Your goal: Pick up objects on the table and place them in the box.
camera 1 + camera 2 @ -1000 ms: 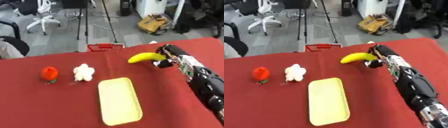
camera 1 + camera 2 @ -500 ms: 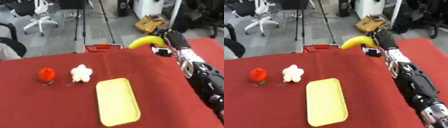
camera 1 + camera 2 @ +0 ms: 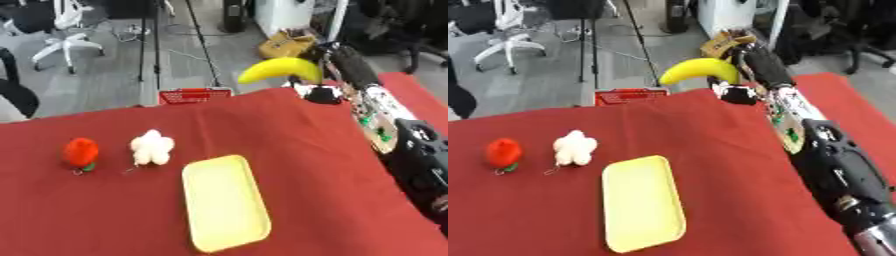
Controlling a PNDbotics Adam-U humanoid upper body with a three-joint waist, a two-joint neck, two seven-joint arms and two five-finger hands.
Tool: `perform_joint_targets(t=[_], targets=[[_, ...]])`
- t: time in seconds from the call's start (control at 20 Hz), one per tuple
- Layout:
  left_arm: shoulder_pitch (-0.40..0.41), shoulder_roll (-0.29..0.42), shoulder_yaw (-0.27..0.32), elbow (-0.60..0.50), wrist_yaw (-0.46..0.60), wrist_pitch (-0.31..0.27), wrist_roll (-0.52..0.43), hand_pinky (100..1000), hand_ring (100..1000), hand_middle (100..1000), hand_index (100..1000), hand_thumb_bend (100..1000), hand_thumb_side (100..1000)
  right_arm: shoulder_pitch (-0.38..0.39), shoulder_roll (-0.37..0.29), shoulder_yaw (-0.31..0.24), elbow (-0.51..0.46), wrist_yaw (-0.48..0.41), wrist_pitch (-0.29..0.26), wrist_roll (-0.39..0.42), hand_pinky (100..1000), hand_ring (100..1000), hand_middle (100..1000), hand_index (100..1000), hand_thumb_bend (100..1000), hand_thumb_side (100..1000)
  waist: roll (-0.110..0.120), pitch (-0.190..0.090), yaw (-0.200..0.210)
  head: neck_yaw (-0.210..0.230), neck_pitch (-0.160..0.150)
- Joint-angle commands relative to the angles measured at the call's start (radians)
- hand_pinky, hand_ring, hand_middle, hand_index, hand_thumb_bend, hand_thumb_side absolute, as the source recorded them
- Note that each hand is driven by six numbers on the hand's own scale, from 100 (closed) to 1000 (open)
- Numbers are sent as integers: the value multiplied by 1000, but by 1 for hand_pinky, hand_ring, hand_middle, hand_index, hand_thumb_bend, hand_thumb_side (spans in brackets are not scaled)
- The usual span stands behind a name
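My right hand [image 3: 331,75] is shut on a yellow banana [image 3: 276,69] and holds it in the air over the far edge of the red table, to the right of a small red basket [image 3: 195,94] that stands just beyond that edge. A red plush fruit [image 3: 80,152] and a white plush flower [image 3: 152,147] lie on the left part of the table. A pale yellow tray [image 3: 224,201] lies in the middle near me. My left hand shows in neither view.
The red tablecloth [image 3: 332,150] covers the whole table. Beyond the far edge are office chairs [image 3: 66,35], a tripod stand [image 3: 149,45] and a cardboard box [image 3: 289,44] on the floor.
My right hand has lifted the banana off the table and carried it almost straight up. The plush toys and the tray have not moved.
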Motion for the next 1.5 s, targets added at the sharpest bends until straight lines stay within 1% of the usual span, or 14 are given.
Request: perform_joint_targets(t=[0.05,0.15,0.2,0.35,0.45,0.55,0.65,0.8,1.05,1.2,1.45,1.5], targets=[[-5,16,11,-19,-6,-1,6,690,660,731,825,518,927,18,-42,34,-132,-81,-14,41,319,356,503,651,388,434,-20,-41,-8,6,8],[-5,16,11,-19,-7,-1,6,691,660,731,825,518,926,39,-45,55,-192,-115,-10,70,321,357,504,653,389,437,-20,-43,-12,5,9],[-6,16,10,-18,-8,-1,5,690,660,731,825,519,926,58,-39,83,-230,-130,-22,92,324,359,505,654,388,439,-21,-45,-17,6,9],[-6,15,9,-17,-10,-1,3,691,661,732,825,520,926,95,-25,136,-307,-166,-37,159,328,363,508,658,386,441,-22,-50,-24,9,9],[-6,14,7,-17,-12,0,1,691,661,732,826,520,926,104,-6,165,-325,-167,-48,202,330,364,509,661,384,441,-21,-54,-26,10,11],[-6,13,6,-17,-12,0,-1,691,661,732,826,521,926,105,17,186,-322,-165,-59,233,331,364,510,662,381,440,-20,-58,-25,8,11],[-5,12,4,-17,-12,0,-3,690,661,732,826,521,926,101,44,205,-303,-158,-72,256,332,364,510,663,381,439,-18,-62,-23,8,10],[-4,11,2,-16,-11,0,-5,690,660,732,825,521,926,95,84,221,-263,-150,-89,276,333,363,510,663,384,434,-14,-66,-18,8,1],[-4,9,0,-15,-9,1,-8,690,660,732,825,522,926,90,149,244,-170,-127,-127,297,340,367,513,667,382,431,-6,-68,-13,11,-5],[-4,7,-1,-15,-7,1,-9,689,659,732,826,521,927,91,179,242,-102,-104,-149,300,349,371,514,670,384,427,-3,-67,-13,9,-8],[-4,5,-3,-14,-4,0,-12,689,659,731,825,521,927,89,216,214,42,-72,-179,300,365,381,520,680,380,426,5,-66,-11,7,-13],[-4,5,-2,-14,-4,1,-12,689,658,731,825,521,927,90,219,209,65,-65,-186,302,389,400,532,698,373,433,6,-65,-11,7,-13]])
